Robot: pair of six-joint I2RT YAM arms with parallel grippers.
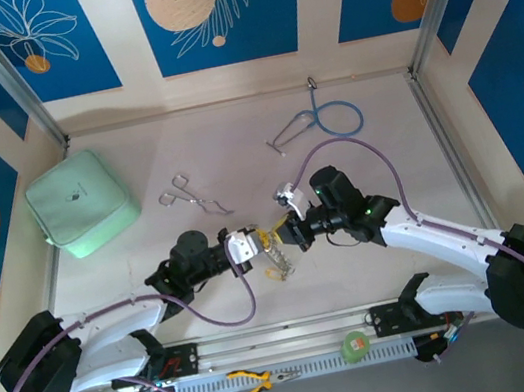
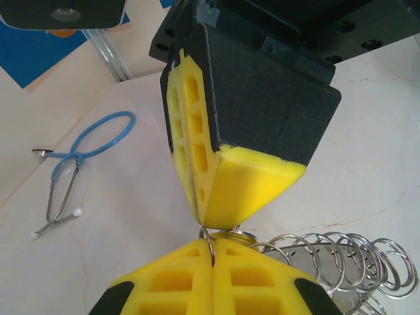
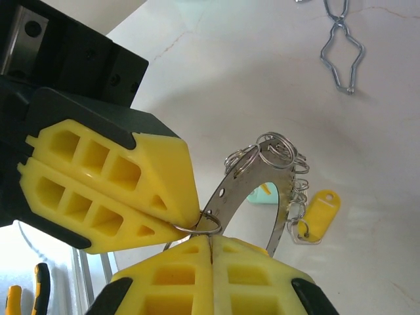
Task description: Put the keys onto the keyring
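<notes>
Clerk: Keyring, one; curved band of flat silvery metal, open in the middle, rim fringed with small wire loops. Location: mid-table between the two arms, held up by its top loop; whether its lower part touches the surface cannot be told

Checker: Grippers?

Clerk: Left gripper, clenched. Right gripper, clenched. Both sets of yellow, cell-moulded plastic fingers pinch the same split ring, a thin wire loop on the band, tip to tip from opposite sides

Checker: Reason for the double hold?

Clerk: By judgement, one side steadies the loop while the other works its coil apart, so a key can be threaded on. Wire is thin and springy, and likely to slip from smooth wedge tips

Checker: Keys?

Clerk: Yellow key, flat plastic head, rounded oblong; appears joined by a small loop to the band's fringe, so probably already on. Teal key, small, partly hidden behind the band; attachment cannot be told

Checker: Other stock?

Clerk: Forceps, silver, scissor-handled, well apart on the pale marbled table. Stethoscope, blue tubing in a loop, far side. Pouch, mint-green fabric, square, soft-cornered, by the left wall. Pliers, yellow handles, on the near rail
</notes>
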